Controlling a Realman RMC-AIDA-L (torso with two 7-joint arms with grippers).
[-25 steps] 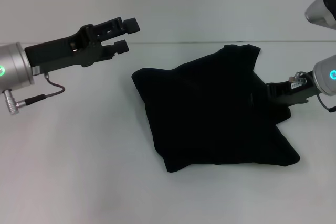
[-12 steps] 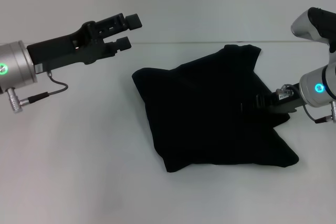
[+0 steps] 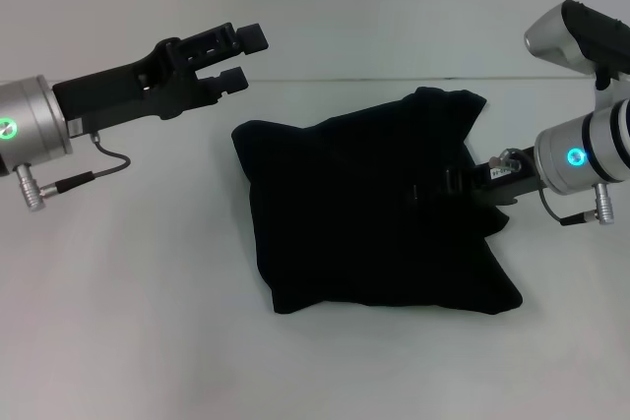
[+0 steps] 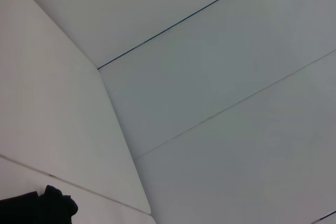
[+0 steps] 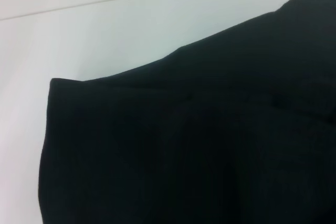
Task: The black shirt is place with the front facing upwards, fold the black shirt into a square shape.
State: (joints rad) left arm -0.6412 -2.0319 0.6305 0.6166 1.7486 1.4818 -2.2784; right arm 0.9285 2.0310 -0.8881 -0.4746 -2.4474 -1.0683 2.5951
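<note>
The black shirt (image 3: 369, 213) lies on the white table as a folded, roughly four-sided bundle; its lettering and neck label are hidden. It fills most of the right wrist view (image 5: 210, 145), and a scrap of it shows in the left wrist view (image 4: 47, 205). My right gripper (image 3: 438, 189) reaches in from the right, low over the shirt's right half, black against the black cloth. My left gripper (image 3: 246, 58) is open and empty, held in the air beyond the shirt's far left corner.
The white table (image 3: 148, 292) runs all round the shirt, with its back edge (image 3: 325, 79) against a pale wall. A cable (image 3: 98, 169) hangs from my left wrist.
My right gripper has moved left, further over the shirt. The whole shirt has shifted left with it, and its near right corner has drawn in. My left gripper has barely moved.
</note>
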